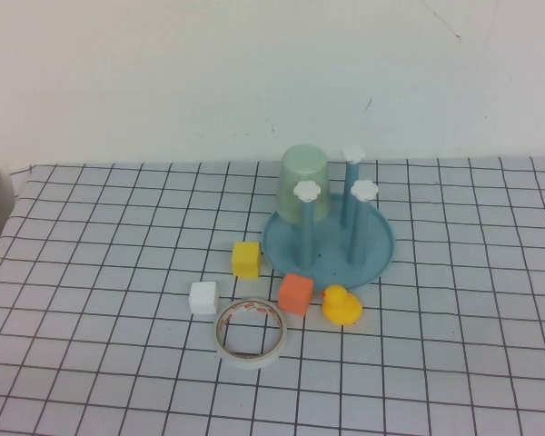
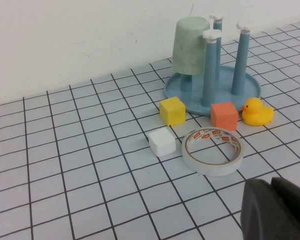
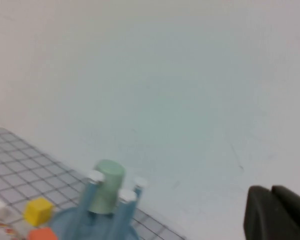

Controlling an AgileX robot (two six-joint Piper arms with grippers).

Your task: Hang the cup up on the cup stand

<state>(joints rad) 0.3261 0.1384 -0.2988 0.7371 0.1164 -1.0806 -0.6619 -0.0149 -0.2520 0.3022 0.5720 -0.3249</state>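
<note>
The cup, a pale mint-green, plain, slightly tapered plastic tumbler, sits inverted over the rear-left peg of the cup stand; that peg is hidden inside it. The stand is a round blue dish with upright blue pegs capped by white flower shapes. In front of the dish lie a yellow block, an orange block, a white block, a glossy yellow rubber duck and a flat white tape roll with red print. The gridded table is matte. The left gripper and right gripper, both cut off at the frame edge, are closed and empty, away from the stand.
</note>
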